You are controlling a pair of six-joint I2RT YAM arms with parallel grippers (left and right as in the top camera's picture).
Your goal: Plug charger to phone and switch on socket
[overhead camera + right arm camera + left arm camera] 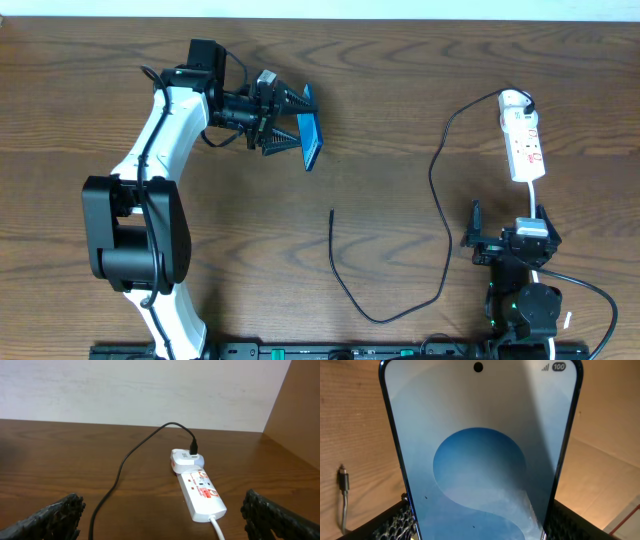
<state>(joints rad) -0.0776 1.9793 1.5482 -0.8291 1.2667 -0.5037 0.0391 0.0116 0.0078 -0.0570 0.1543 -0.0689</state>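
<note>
Left gripper (pixel 480 527) clamps the slick, rigid phone (pixel 480 435) between its fingers; right gripper (pixel 162 517), spread empty, should pinch the limp charger (pixel 342 482) just behind its plug.

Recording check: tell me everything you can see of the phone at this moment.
The phone is a slim slab with dark blue edges and a glossy lit screen: pale grey-blue with a darker blue circle, a punch-hole camera at top centre, signal bars and "100" in the top corner. The left gripper holds it tilted up on edge, its fingers clamping the lower sides, screen facing the wrist camera. Its bottom end is hidden; nothing is seen plugged in.
</note>
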